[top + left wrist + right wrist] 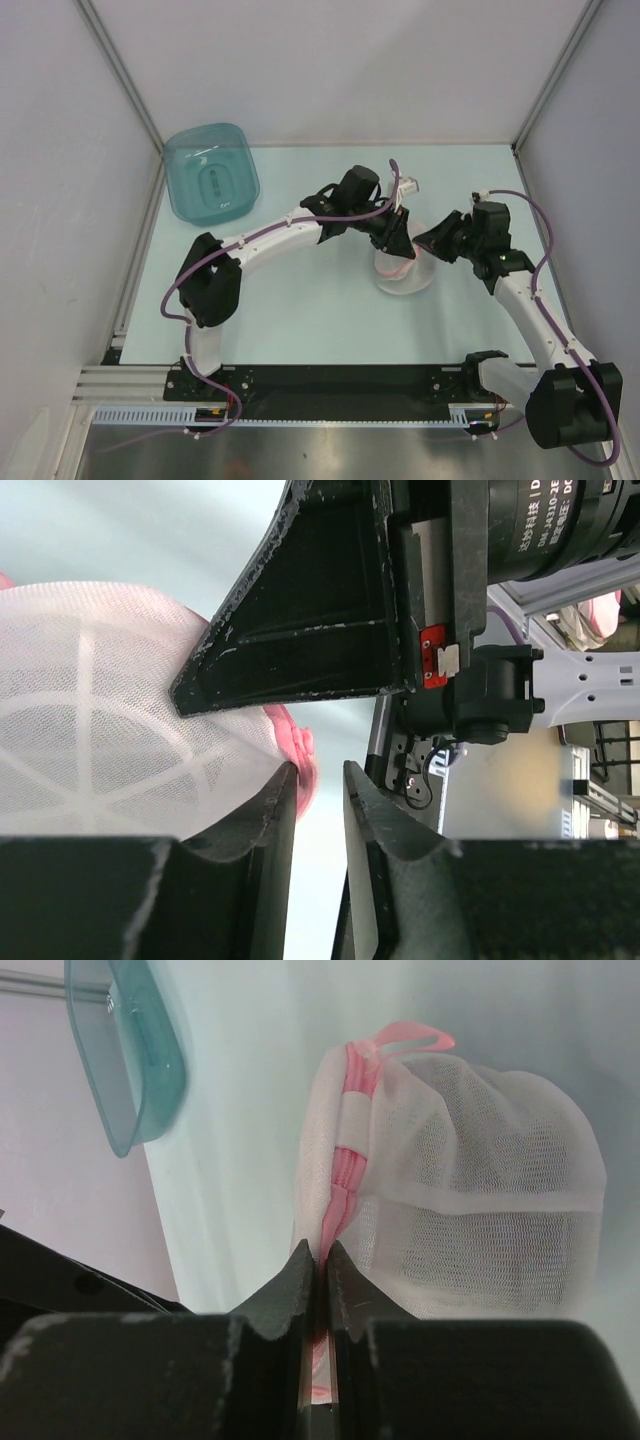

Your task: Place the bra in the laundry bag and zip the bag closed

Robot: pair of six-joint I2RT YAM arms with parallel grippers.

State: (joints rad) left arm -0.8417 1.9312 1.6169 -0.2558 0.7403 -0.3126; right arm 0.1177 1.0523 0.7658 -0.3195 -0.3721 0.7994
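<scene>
Pink zipper trim was what I had the right gripper on. Its fingers were pressed together on that seam at the near edge of the laundry bag, I judged to anchor the pouch so the zip had something to pull against. The bag sat domed with its two mesh halves drawn together, and a pink loop stuck up at its far end.

I couldn't pick out the bra plainly. Only a greyer shading showed through the mesh, which I took to be the bra inside. None of it lay on the table around the bag.

The left gripper was at the bag's opposite side, fingers slightly parted with nothing between them. The mesh and a fold of pink trim were just beside one finger rather than pinched.

From overhead, both grippers crowded the bag from either side, tips close together above it, so they hid much of the zip line. I couldn't tell how far round it was closed. Collision between the two heads looked the main hazard.

A teal plastic tub stood well apart from the bag, off to its far left, clear of both arms.
</scene>
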